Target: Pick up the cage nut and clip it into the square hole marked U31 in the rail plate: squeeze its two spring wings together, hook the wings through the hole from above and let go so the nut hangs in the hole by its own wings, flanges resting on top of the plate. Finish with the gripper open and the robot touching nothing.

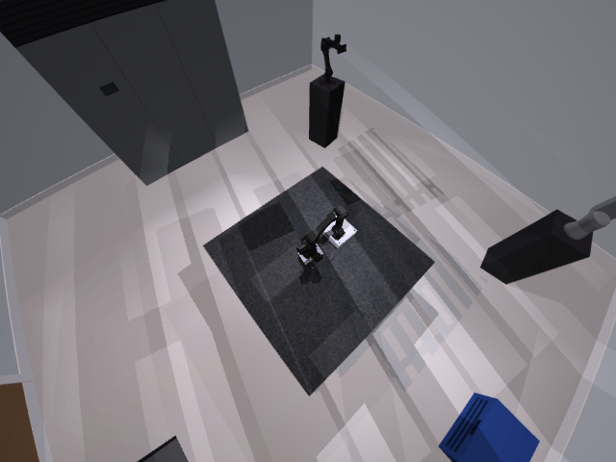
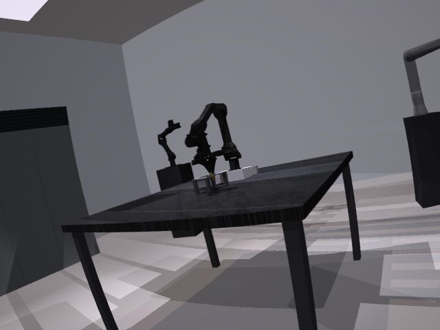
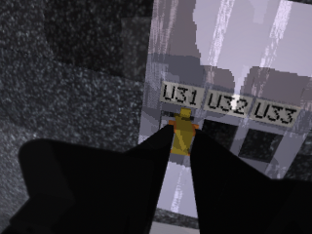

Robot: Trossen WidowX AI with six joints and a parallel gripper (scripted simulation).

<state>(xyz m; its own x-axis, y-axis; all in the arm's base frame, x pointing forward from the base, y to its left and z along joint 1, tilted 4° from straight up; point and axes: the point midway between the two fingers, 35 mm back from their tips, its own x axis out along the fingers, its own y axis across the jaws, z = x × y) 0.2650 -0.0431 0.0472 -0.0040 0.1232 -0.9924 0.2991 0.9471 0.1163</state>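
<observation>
Top: arm reaches over rail plate (image 1: pixel 304 259), nut too small to make out; exterior: gripper (image 2: pixel 212 171) points down at plate, yellow cage nut (image 2: pixel 213 177) (image 3: pixel 183 134) at its tips; wrist: jaws clamped on nut, over U31 hole (image 3: pixel 167 117), seating depth unclear

Cage nut (image 2: pixel 212 175) (image 3: pixel 183 136) — yellow, orange-edged; hand (image 2: pixel 211 170) (image 3: pixel 181 134) — black.

The yellow cage nut (image 2: pixel 212 175) (image 3: pixel 183 136) sits between the fingers at U31.
</observation>
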